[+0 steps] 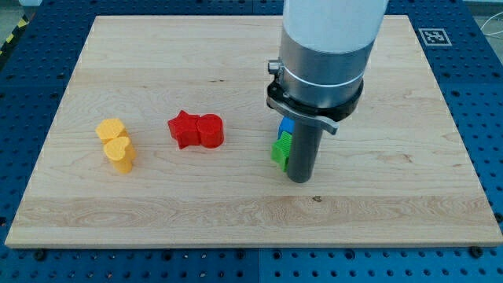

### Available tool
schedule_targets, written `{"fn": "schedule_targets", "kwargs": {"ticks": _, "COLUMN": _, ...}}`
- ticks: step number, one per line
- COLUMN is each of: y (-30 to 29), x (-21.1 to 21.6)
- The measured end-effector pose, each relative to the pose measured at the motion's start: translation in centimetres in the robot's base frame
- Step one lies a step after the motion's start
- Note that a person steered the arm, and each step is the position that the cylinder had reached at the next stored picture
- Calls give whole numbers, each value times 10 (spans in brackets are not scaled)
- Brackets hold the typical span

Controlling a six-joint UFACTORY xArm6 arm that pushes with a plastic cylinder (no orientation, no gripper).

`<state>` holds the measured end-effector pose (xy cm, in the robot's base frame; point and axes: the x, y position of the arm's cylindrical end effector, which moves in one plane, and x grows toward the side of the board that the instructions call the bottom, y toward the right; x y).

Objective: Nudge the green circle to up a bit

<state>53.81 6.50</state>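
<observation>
A green block (280,149) shows just left of my rod, mostly hidden behind it, so I cannot make out its shape. A blue block (286,126) sits right above it, also partly hidden. My tip (300,180) rests on the board just right of and below the green block, touching or nearly touching it. The arm's wide grey body (322,55) covers the board above the blocks.
A red star (183,129) and a red rounded block (211,130) lie together left of centre. Two yellow blocks (116,144) sit stacked close at the view's left. The wooden board (393,204) lies on a blue perforated table.
</observation>
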Motion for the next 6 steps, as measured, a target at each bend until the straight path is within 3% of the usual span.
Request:
{"fn": "schedule_targets", "kwargs": {"ticks": 2, "y": 60, "x": -18}}
{"fn": "schedule_targets", "kwargs": {"ticks": 6, "y": 57, "x": -133}}
